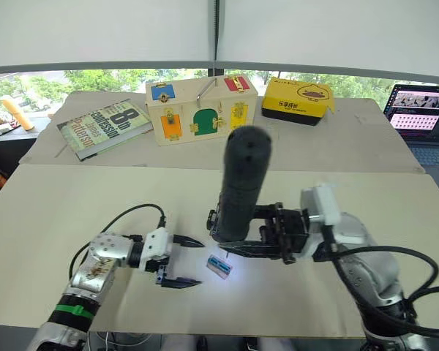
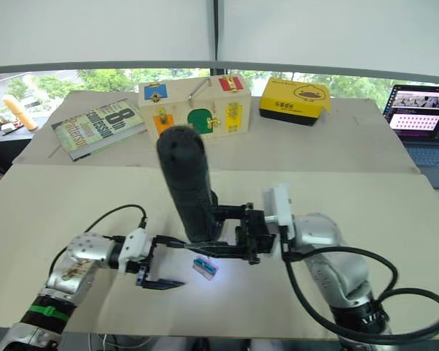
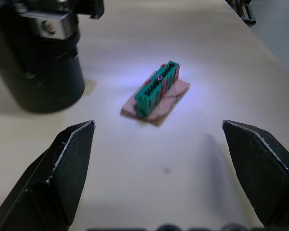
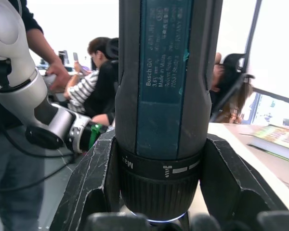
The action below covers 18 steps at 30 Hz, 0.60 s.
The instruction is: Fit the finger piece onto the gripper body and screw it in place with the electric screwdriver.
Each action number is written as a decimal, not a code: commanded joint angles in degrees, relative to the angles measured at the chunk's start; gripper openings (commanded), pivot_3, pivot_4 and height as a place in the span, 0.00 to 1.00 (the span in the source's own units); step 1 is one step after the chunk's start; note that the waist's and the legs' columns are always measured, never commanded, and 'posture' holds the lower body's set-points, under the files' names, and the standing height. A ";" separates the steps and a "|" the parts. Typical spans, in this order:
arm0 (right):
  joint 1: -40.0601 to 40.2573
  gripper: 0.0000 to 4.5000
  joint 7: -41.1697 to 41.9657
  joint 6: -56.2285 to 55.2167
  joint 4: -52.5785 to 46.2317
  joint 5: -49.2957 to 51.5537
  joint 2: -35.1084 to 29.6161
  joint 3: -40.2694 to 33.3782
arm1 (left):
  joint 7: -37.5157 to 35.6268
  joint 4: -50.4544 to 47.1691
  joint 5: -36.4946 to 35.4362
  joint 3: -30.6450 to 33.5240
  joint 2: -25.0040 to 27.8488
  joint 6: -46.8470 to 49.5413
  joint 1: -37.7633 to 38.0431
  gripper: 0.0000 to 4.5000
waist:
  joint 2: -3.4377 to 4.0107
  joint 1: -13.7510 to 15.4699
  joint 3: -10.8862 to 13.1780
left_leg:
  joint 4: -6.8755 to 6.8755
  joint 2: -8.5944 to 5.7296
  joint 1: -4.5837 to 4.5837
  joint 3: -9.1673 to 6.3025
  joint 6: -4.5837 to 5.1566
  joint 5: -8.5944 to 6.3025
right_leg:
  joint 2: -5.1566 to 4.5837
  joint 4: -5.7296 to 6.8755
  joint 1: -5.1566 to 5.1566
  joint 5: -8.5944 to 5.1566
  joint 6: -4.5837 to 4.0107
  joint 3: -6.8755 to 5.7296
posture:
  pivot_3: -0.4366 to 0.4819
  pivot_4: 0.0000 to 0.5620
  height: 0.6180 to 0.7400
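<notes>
Across the beige table (image 1: 73, 205), a second table behind carries a book (image 1: 104, 126), a wooden latch box (image 1: 203, 108) with its coloured doors shut, and a yellow case (image 1: 296, 99). A laptop (image 1: 423, 113) stands at the far right; windows run along the back wall. People sit at desks beyond, seen in the right wrist view.

The screwdriver (image 1: 243, 183) stands near the table's front centre, long axis close to upright, rounded end up, bit end down. The right gripper (image 1: 230, 238) is clamped around its lower barrel. A lit spot falls on a small green connector block (image 3: 156, 90) on a tan pad, just beside the tool. The left gripper (image 1: 190, 261) hovers just above the table, fingers (image 3: 62, 168) spread wide and holding nothing, pointing at the block.
</notes>
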 commanded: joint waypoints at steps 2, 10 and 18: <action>-1.04 0.42 2.36 -4.73 2.00 -1.53 1.86 1.27 | 0.71 -0.20 1.21 -1.83 -0.58 -0.54 -0.78 0.99 | 0.00 -0.09 0.00 | 0.00 0.01 0.01 0.00 0.00 0.00 | 0.01 0.00 0.00 0.00 0.00 0.00 | 0.48 0.27 1.00; -1.38 0.42 4.83 -8.34 6.56 -4.08 4.06 3.04 | 2.03 1.15 2.59 -3.87 -2.10 -0.23 -1.35 0.99 | 0.01 0.01 0.00 | 0.11 0.02 0.10 -0.04 0.00 0.00 | -0.03 0.01 0.16 0.00 0.01 0.00 | 0.48 0.27 1.00; -1.43 0.42 5.39 -10.67 8.92 -6.09 5.74 4.16 | 3.38 1.36 3.99 -5.28 -2.84 0.51 -1.02 0.99 | 0.02 0.48 -0.01 | 0.15 0.02 0.18 -0.09 0.00 0.00 | -0.06 0.01 0.34 0.00 0.02 -0.04 | 0.48 0.27 1.00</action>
